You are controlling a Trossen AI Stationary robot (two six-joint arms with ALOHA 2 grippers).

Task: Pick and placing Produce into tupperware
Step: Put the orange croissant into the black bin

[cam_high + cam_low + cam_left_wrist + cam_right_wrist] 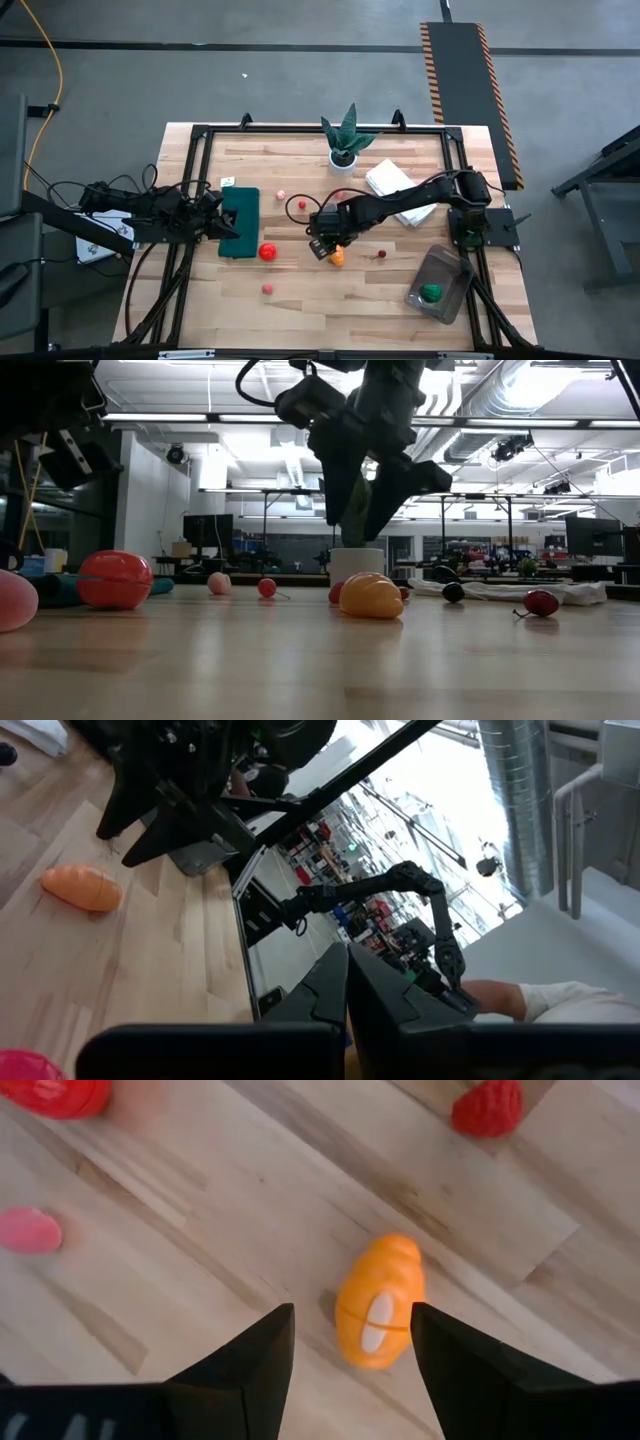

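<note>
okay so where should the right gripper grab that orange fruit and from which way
Come straight down from above and pinch the orange fruit across its narrow middle. It lies flat on the table, elongated, and the open right gripper hovers over it with fingers either side of its short width.

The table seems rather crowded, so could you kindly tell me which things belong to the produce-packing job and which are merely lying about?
Job:
- orange piece under the open right claw
- red tomato
- pink piece
- dark red berry
- tupperware, holding a green piece

Lying about:
- potted plant
- white cloth
- green mat
</note>
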